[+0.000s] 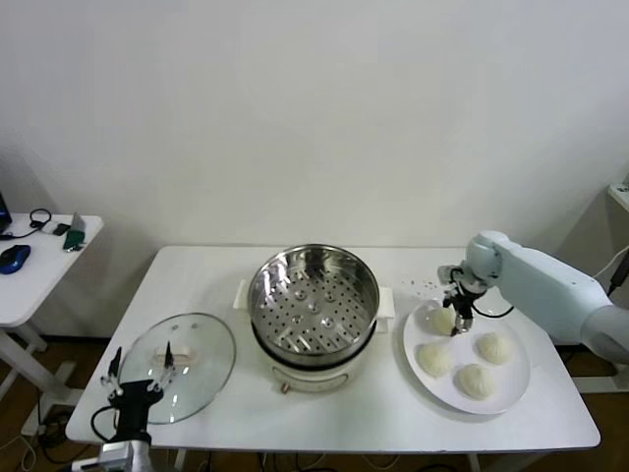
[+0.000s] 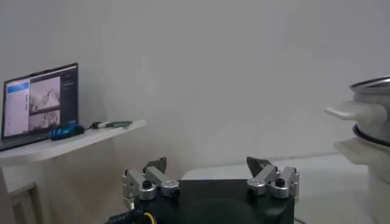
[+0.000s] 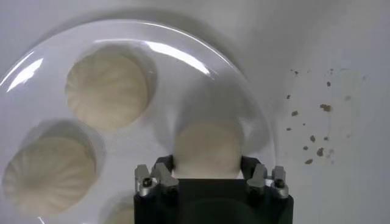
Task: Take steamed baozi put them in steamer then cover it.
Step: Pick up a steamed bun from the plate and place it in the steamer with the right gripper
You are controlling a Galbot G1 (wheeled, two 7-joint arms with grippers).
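Four baozi [image 1: 442,321] plated, right fingers [image 3: 166,163] gripping one

Four cream-white pleated buns [image 1: 470,356] sit on the white plate [image 1: 518,386] right of the steamer [image 1: 313,300], none touching another; the one nearest the steamer [image 3: 208,150] sits between the right gripper's [image 1: 452,313] fingers, jaws against its sides. Steamer is a shiny steel basket with a perforated floor on a white pot base, upright, uncovered, nothing in it. Lid [image 1: 178,367], clear glass with a metal rim and cream handle, lies flat on the table, left of the steamer and just apart from it.
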